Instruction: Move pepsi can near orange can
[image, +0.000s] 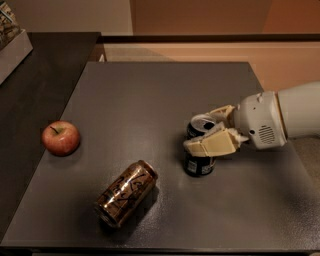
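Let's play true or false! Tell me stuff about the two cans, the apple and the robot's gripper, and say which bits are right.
1. The orange can stands upright. False: it lies on its side.
2. The gripper is shut on the pepsi can. True.
3. The apple sits apart from both cans. True.
4. The pepsi can touches the orange can. False: there is a gap between them.
5. The pepsi can is upright. True.
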